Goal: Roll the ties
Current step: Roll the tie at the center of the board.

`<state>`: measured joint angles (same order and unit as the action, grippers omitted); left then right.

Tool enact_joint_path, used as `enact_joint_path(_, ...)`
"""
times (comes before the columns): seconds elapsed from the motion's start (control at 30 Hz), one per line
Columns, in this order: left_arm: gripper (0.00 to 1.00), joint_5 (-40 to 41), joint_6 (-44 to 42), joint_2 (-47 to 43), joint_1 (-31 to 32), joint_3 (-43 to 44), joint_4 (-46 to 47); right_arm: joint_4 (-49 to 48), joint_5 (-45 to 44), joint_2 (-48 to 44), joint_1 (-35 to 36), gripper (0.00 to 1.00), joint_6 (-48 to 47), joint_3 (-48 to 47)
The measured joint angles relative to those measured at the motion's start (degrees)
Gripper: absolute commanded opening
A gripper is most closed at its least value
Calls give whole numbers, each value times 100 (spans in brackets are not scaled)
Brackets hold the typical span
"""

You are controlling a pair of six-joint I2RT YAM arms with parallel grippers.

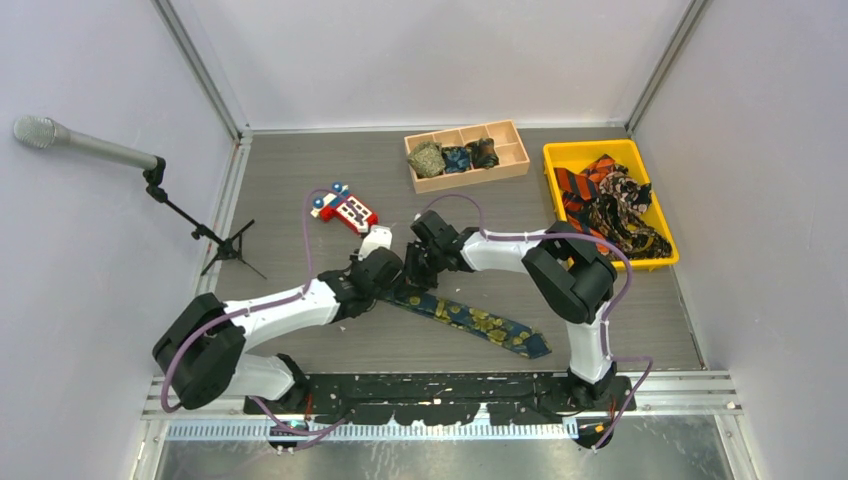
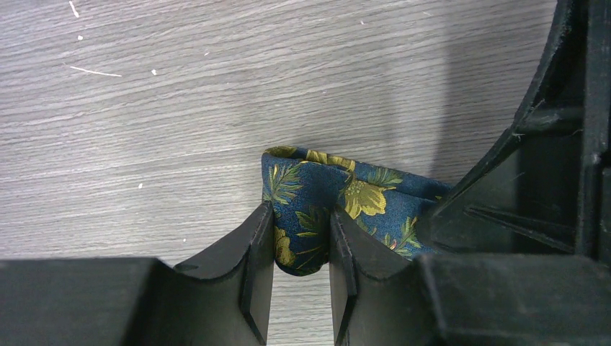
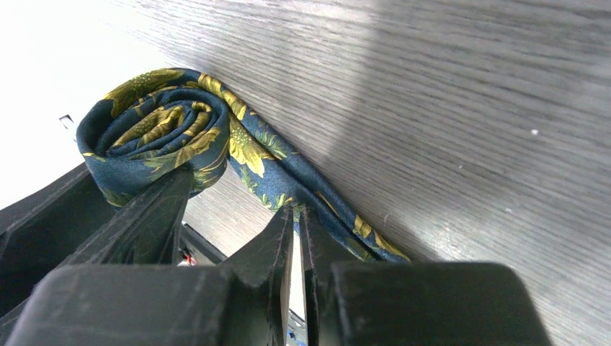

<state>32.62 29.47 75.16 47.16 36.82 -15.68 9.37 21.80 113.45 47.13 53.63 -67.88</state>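
A navy tie with yellow-gold flowers [image 1: 478,324] lies flat on the table, running from my grippers toward the front right. Its near end is wound into a small coil [image 3: 155,130]. My left gripper [image 2: 300,210] is shut on that coil [image 2: 306,238], one finger on each side. My right gripper [image 3: 297,212] sits right beside it, jaws nearly together, pinching the tie band [image 3: 317,198] where it leaves the coil. In the top view both grippers, left [image 1: 397,280] and right [image 1: 417,268], meet over the tie's left end and hide the coil.
A wooden divided box [image 1: 512,150] at the back holds three rolled ties. A yellow tray [image 1: 560,152] at the right holds loose ties [image 1: 608,203]. A red-and-blue toy phone [image 1: 345,210] lies behind the left gripper. A microphone stand [image 1: 190,220] stands at the left.
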Motion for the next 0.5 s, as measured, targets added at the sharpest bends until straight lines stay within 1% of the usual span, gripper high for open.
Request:
enact_joint_path(0.23, 0, 234, 7, 201, 313, 87, 7, 140, -42, -125, 0, 14, -57, 9)
enact_joint_path(0.5, 1, 481, 37, 531, 621, 245, -4, 188, -98, -334, -28, 14, -92, 284)
